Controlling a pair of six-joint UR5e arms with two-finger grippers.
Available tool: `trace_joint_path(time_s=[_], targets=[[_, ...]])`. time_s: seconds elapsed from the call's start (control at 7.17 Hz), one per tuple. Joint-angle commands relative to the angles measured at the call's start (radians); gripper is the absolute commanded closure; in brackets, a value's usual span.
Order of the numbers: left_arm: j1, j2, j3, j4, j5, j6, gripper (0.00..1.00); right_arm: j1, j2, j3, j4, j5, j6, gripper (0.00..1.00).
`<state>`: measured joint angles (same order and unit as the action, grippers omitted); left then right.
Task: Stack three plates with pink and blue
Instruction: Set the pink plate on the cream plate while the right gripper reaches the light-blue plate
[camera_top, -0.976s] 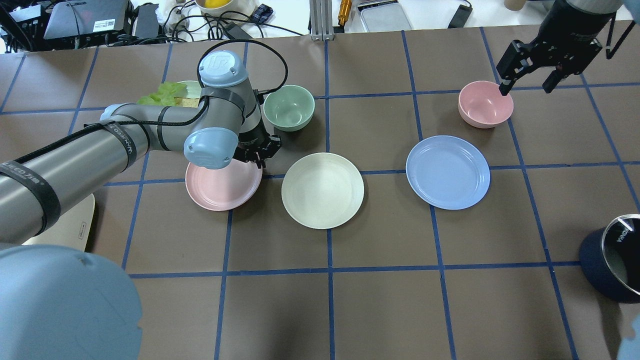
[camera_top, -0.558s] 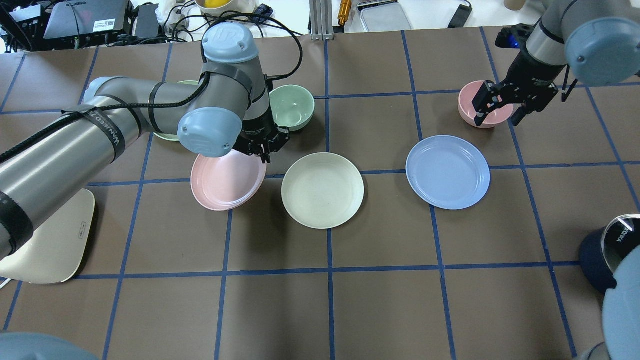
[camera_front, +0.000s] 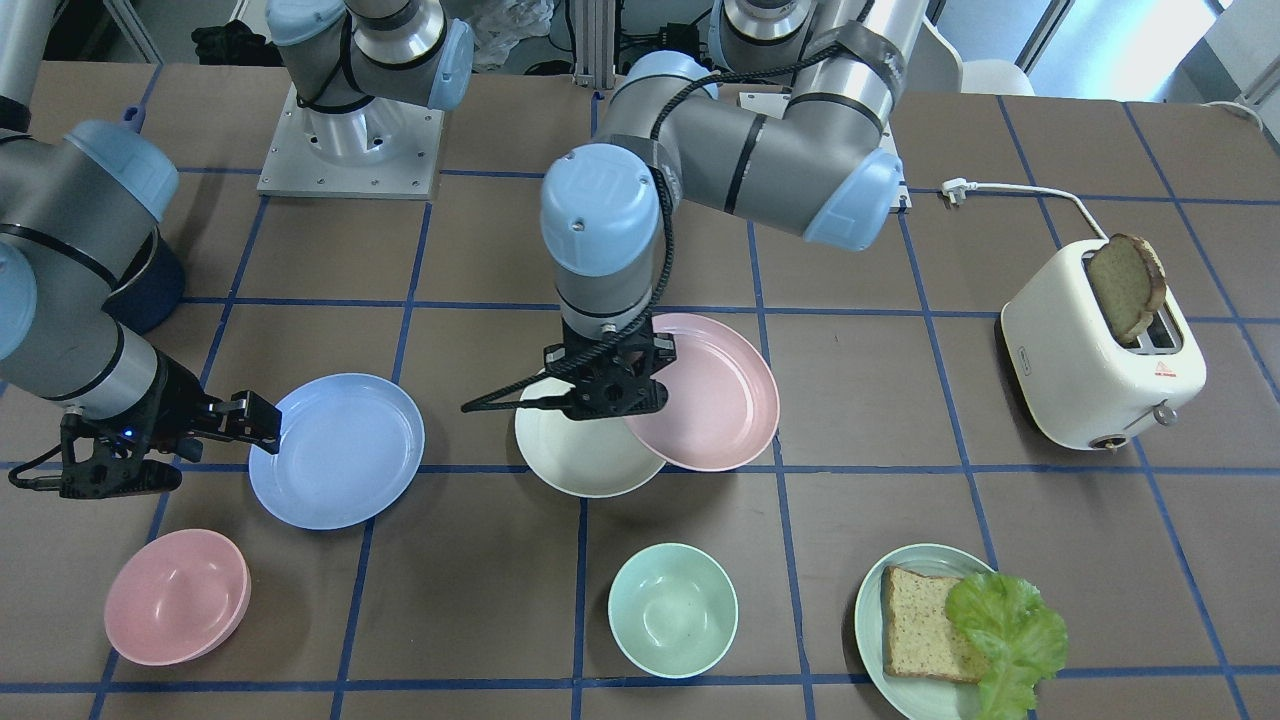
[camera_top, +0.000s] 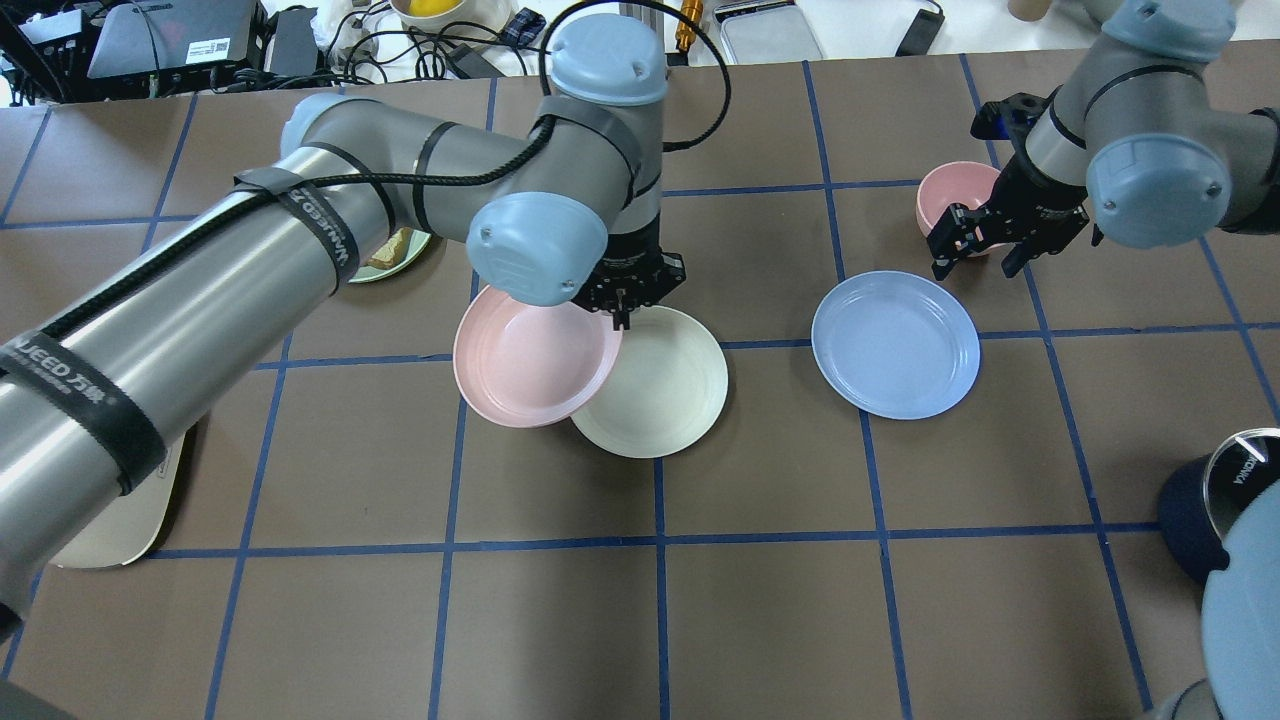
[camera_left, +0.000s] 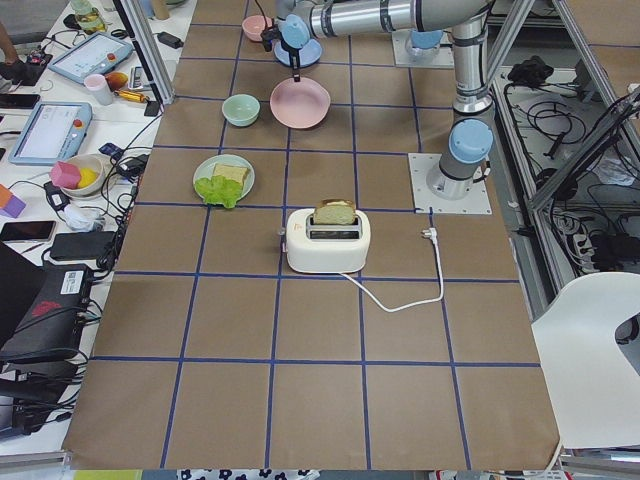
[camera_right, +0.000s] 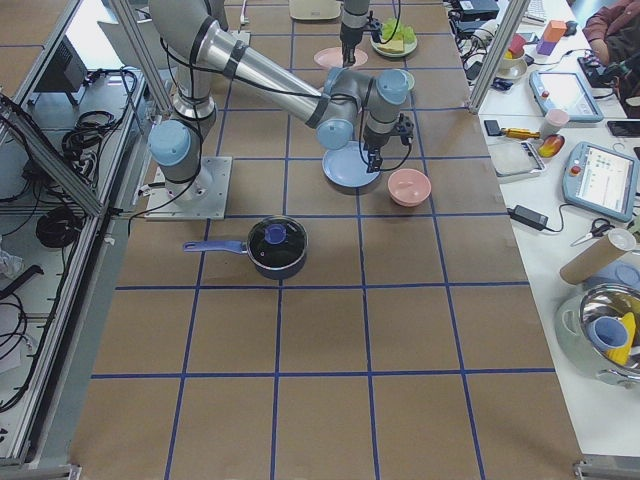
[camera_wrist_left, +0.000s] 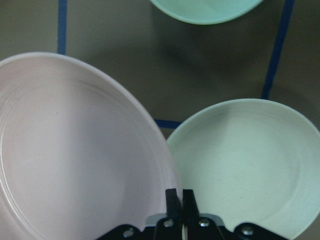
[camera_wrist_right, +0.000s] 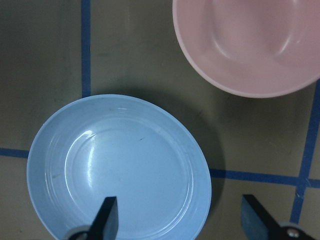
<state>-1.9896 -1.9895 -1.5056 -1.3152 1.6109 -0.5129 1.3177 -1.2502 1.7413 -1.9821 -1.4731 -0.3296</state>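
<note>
My left gripper is shut on the rim of the pale pink plate and holds it tilted above the table. The plate's edge overlaps the cream-white plate. The left wrist view shows the shut fingertips on the pink plate, with the cream plate to the right. The light blue plate lies flat on the right. My right gripper is open over its far edge. In the right wrist view one finger stands over the blue plate and the other outside its rim.
A pink bowl sits just behind the right gripper. A mint bowl is behind the cream plate. A mint plate with bread and lettuce and a toaster are on the left side. A dark pot stands near right.
My left arm has swung right with the pink plate, which now overlaps the cream plate. My right gripper has moved from above the pink bowl toward the blue plate's far edge.
</note>
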Motion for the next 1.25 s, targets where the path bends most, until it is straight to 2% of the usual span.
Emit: trace_joint_path(time_s=[0.0, 0.14, 0.42, 0.98, 1.12], targets=[[-0.095, -0.064, 0.060, 0.007, 0.026, -0.055, 1.00, 0.000, 0.055, 0.004, -0.088, -0.001, -0.029, 0.13], [-0.130, -0.096, 0.103, 0.008, 0.030, -0.055, 1.00, -0.002, 0.080, 0.006, -0.125, -0.006, -0.049, 0.14], [-0.149, -0.162, 0.142, 0.008, 0.030, -0.055, 1.00, -0.005, 0.081, 0.024, -0.127, -0.012, -0.095, 0.17], [-0.178, -0.172, 0.130, -0.001, 0.058, -0.053, 1.00, -0.064, 0.075, 0.052, -0.123, -0.006, -0.141, 0.19], [-0.178, -0.186, 0.131, 0.008, 0.057, -0.052, 1.00, -0.064, 0.075, 0.053, -0.115, -0.003, -0.141, 0.22]])
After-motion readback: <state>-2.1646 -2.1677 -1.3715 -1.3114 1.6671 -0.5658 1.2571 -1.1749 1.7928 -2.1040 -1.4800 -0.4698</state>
